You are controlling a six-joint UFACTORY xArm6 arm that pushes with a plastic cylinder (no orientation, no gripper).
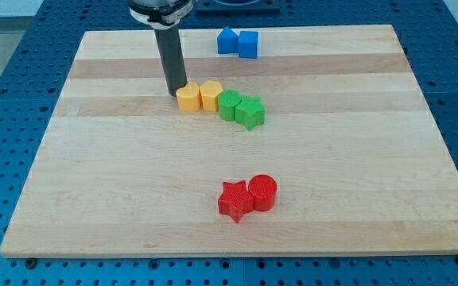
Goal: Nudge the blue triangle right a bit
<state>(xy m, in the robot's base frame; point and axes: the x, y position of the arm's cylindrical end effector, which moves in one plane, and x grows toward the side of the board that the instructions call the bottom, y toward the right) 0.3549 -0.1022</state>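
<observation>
The blue triangular block sits near the wooden board's top edge, touching a blue cube on its right. My tip, a bare rod with no jaws, rests lower-left of it, beside a yellow heart-shaped block.

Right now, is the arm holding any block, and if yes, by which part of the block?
Nothing is held. My tip is a bare rod end resting on the board beside the left yellow block, far from the blue triangle.
</observation>
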